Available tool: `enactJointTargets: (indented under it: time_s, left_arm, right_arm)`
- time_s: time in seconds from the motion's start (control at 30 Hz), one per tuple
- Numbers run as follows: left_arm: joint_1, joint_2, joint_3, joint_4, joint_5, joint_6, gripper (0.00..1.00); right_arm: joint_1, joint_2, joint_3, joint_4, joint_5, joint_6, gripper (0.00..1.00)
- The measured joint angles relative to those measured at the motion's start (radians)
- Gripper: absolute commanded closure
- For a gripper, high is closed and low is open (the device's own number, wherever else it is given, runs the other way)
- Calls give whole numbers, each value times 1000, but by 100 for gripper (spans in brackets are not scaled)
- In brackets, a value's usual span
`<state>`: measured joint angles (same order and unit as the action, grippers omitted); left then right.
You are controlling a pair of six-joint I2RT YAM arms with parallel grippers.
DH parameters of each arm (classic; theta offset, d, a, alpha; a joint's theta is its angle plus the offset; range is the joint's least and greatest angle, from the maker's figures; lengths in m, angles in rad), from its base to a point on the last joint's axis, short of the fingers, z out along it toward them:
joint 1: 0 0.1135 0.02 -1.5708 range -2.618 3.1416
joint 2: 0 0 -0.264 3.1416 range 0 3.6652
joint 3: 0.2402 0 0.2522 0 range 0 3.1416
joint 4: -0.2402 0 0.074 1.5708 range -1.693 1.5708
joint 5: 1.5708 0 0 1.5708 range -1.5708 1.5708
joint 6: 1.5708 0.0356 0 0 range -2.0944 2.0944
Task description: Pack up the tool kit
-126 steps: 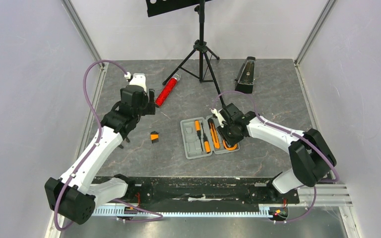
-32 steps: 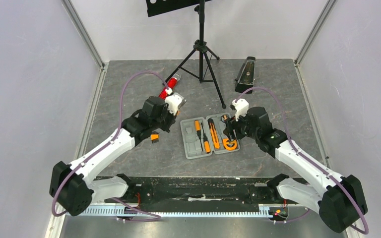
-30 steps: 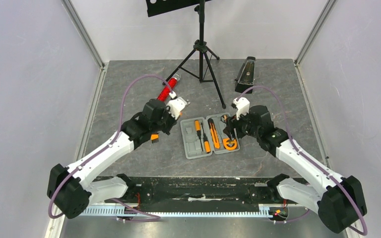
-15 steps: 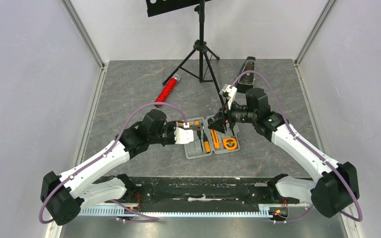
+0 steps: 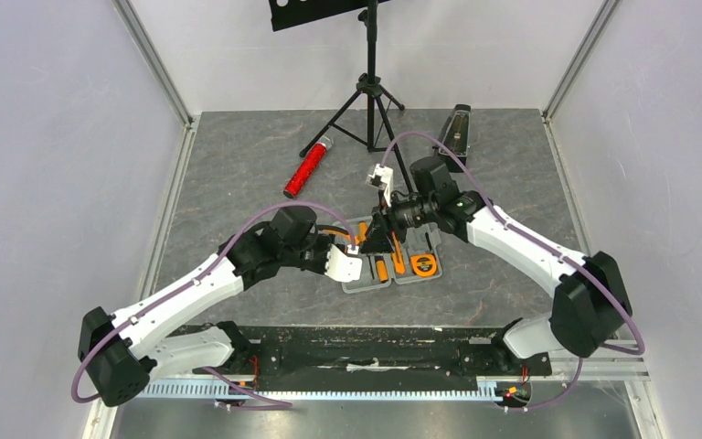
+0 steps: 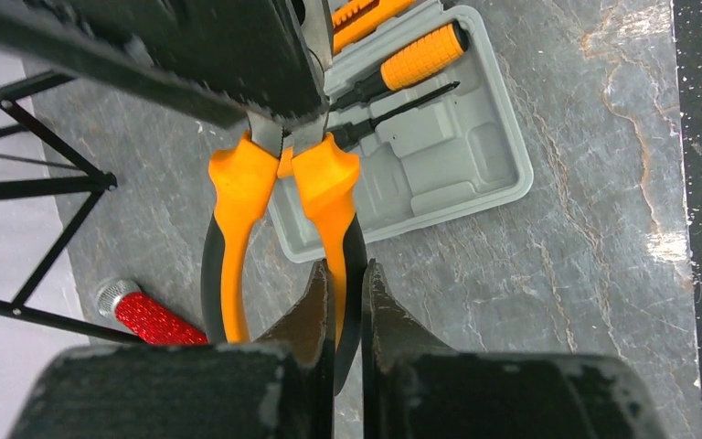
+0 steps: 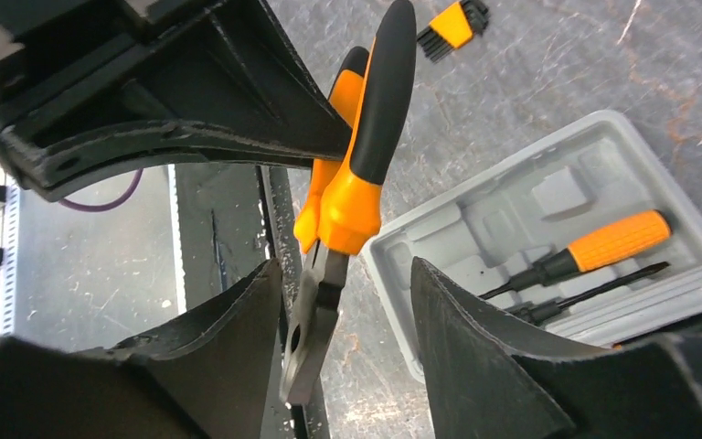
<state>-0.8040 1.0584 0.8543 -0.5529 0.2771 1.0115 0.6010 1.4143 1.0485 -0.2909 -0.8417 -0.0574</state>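
Observation:
The grey tool kit case lies open in the middle of the table, with orange-handled screwdrivers and a round tape measure in its recesses. My left gripper is shut on one handle of the orange-and-black pliers and holds them in the air over the case's left end. My right gripper faces it from the right. Its jaws are open on either side of the pliers' metal nose, with gaps on both sides. In the top view the two grippers meet above the case.
A red glittery cylinder lies at the back left, with a tripod stand behind the case. A black metronome stands at the back right. A small orange-and-black bit holder lies on the table left of the case.
My left arm has carried the pliers rightwards to over the case. My right arm has swung left to meet it, and its jaws now straddle the pliers' nose and have widened.

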Motion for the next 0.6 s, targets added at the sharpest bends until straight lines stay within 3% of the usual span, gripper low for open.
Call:
enactJointTargets:
  time_s: [0.3,0.6]
  left_arm:
    - [-30,22,10,-17,13,65,98]
    - [-35,29,10,-13,-23,105,98]
  right_arm:
    - [37,89,68,-82,-27,-27,57]
    - [45,104,69,-158,-50,-69,62]
